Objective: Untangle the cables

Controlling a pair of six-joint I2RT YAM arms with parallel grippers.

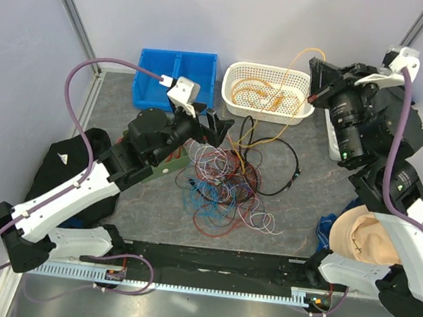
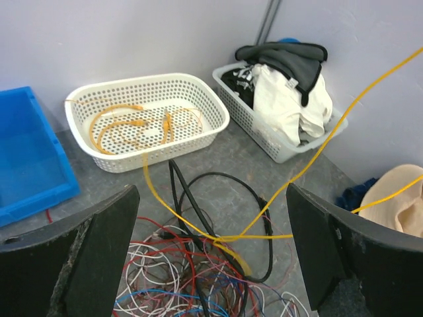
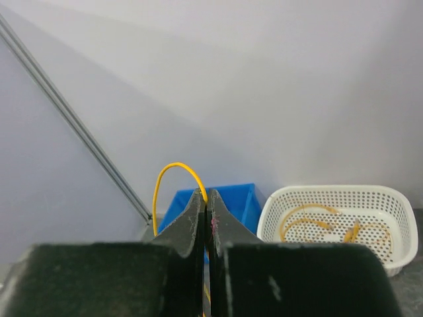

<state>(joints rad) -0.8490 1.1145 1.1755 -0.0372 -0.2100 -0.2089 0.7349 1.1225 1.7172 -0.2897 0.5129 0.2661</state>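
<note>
Right gripper [image 3: 205, 201] pinched fully shut on a yellow cable [image 3: 173, 168], which arches out just above the fingertips. It is held high by the right end of the white basket [image 1: 229, 103], probably so the strand lifts out of the heap and can go in with the orange leads [image 1: 257, 95] coiled there. The strand runs slack down into the pile. Left gripper [image 1: 221, 131] spread wide, holding nothing, poised over the far edge of the cables [image 1: 224, 179]; probably ready to pin or pick. Tangle is red, white and blue at table centre, with a black cable [image 1: 290, 171] looping on its right. Blue bin [image 1: 147, 82] sits left of the basket
</note>
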